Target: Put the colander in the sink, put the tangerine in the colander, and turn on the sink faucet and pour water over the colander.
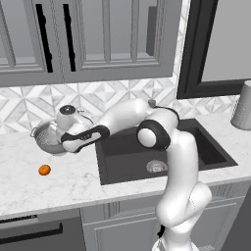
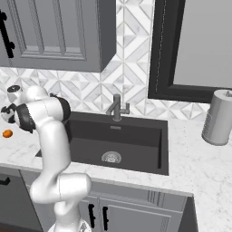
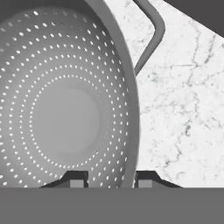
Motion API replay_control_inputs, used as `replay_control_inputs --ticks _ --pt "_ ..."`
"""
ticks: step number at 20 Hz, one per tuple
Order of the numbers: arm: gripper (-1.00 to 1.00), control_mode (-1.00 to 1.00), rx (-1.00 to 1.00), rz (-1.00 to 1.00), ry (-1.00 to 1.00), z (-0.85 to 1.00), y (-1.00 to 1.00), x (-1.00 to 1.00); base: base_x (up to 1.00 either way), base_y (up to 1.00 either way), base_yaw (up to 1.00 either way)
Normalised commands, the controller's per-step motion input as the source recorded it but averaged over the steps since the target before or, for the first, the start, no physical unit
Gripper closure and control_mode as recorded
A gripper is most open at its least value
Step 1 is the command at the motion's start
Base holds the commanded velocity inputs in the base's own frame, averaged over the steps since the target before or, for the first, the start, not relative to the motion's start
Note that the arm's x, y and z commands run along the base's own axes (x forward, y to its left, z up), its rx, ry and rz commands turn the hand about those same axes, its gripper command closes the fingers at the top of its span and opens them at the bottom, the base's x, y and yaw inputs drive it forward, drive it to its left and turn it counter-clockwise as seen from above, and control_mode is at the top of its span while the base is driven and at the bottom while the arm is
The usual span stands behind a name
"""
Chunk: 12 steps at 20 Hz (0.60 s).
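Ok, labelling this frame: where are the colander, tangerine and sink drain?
colander (image 3: 65,118), hand view, inner perforated bowl.
tangerine (image 1: 44,170), left base view, fruit's middle.
sink drain (image 2: 111,157), right base view, drain's centre.

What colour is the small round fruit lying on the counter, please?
Bright orange; the tangerine shows best in the left base view.

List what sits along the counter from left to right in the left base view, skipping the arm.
Colander → tangerine → sink → grey canister at the far right edge.
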Motion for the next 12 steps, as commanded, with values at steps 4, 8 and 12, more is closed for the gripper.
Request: replay_control_inputs --ticks 4,8,12 --pt "1.0 -1.0 0.11 -0.33 -0.13 -0.05 -0.41 -0.38 0.0 0.0 0.0" --pt "1.0 -1.0 0.21 -0.41 -0.07 0.08 -0.58 -0.87 0.0 0.0 0.0" --pt "1.0 -1.0 0.18 -0.42 0.0 0.32 -0.53 -1.0 0.0 0.0 0.0"
